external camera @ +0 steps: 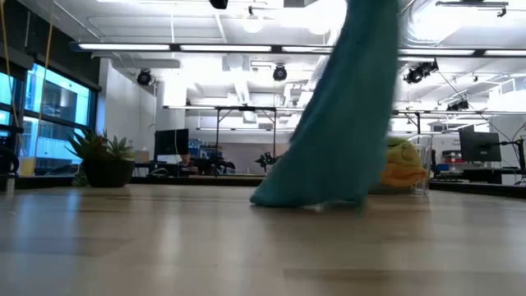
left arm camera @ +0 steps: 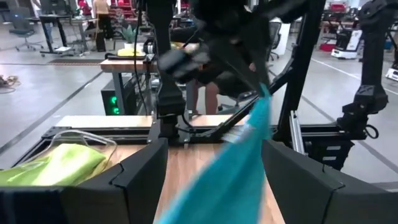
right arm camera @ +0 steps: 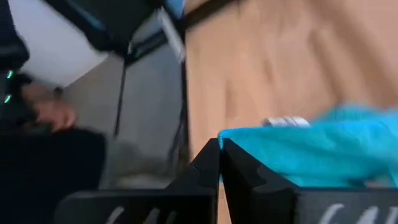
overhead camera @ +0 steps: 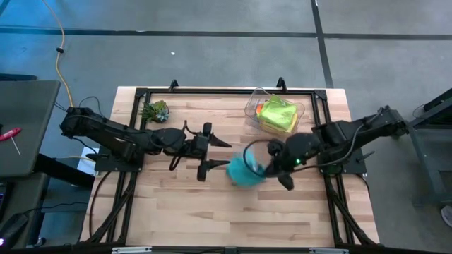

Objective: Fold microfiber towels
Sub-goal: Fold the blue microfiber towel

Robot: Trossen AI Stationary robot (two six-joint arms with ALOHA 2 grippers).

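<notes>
A teal towel (overhead camera: 244, 172) hangs from my right gripper (overhead camera: 264, 165) at the table's middle. Its lower end (external camera: 304, 196) rests on the wood. My right gripper (right arm camera: 219, 148) is shut on it. My left gripper (overhead camera: 222, 154) is open, level, just to the left of the towel. In its wrist view the towel (left arm camera: 239, 155) hangs in front of the gap between its fingers (left arm camera: 214, 165); I see no touch. Lime green and orange towels (overhead camera: 277, 113) lie in the clear bin (overhead camera: 253, 104) at the far right. The yellow and grey towels are not clearly seen. My right gripper pinches the teal towel's upper edge (right arm camera: 233, 138) between its two shut fingers, at a corner as far as I can tell. The towel hangs below the fingers as a slanting drape (external camera: 353, 99), its lower end on the table.
A small green spiky plant (overhead camera: 155, 111) stands at the far left corner. The clear bin (external camera: 421, 164) stands behind the towel on the right. Bare wood lies along the near side (overhead camera: 212, 212). A black frame rail (overhead camera: 212, 92) runs along the table's far edge.
</notes>
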